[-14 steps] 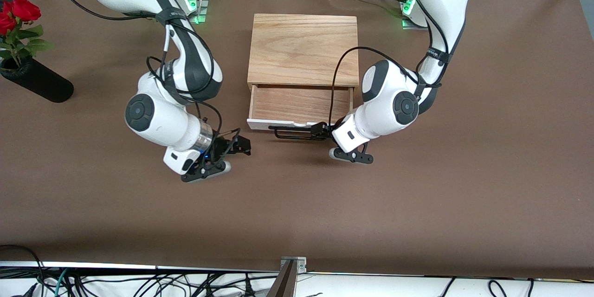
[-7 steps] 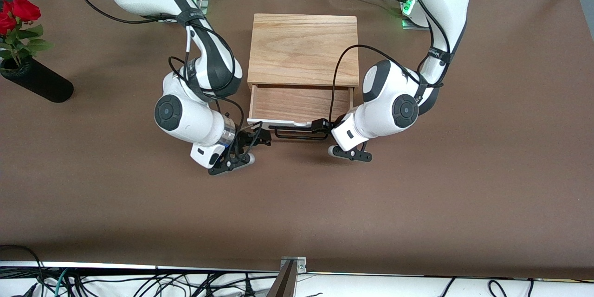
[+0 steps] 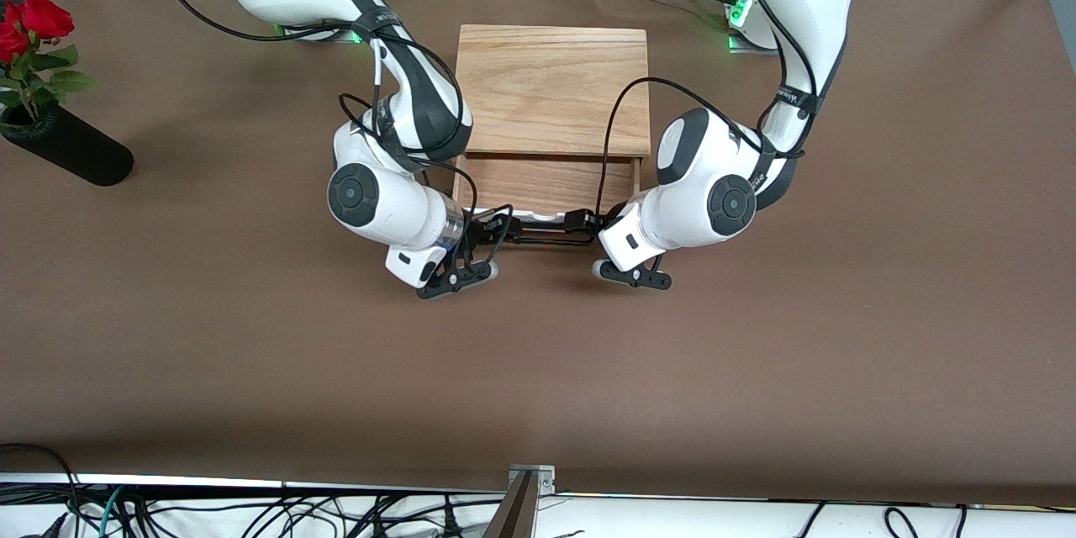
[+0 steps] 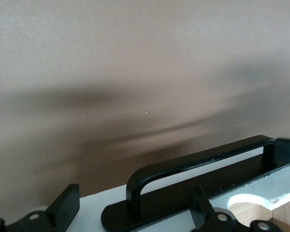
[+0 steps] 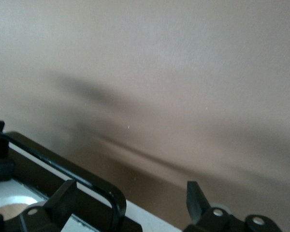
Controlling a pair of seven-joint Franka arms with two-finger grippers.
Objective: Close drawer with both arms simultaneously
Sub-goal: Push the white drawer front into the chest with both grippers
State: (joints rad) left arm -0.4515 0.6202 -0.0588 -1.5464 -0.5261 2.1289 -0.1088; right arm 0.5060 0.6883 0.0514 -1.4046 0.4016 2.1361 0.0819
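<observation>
The light-wood box [image 3: 551, 88] stands mid-table with its drawer [image 3: 546, 182] partly out toward the front camera. The black bar handle [image 3: 545, 242] sits on the white front panel [image 3: 538, 218]. My right gripper [image 3: 496, 231] is open at the handle's end toward the right arm's end of the table. In the right wrist view the gripper [image 5: 130, 203] straddles that bend of the handle [image 5: 108, 193]. My left gripper [image 3: 580, 223] is open at the handle's other end. In the left wrist view the gripper [image 4: 133, 212] straddles the handle [image 4: 198, 162] and its base on the panel [image 4: 87, 205].
A black vase [image 3: 71, 153] with red roses [image 3: 34, 21] lies tilted near the table's edge at the right arm's end. Brown table cloth [image 3: 538, 370] spreads bare between the drawer and the front edge.
My right arm has swung in from the right arm's end of the table to the handle. The drawer has slid a little into the box. My left gripper stayed at the handle.
</observation>
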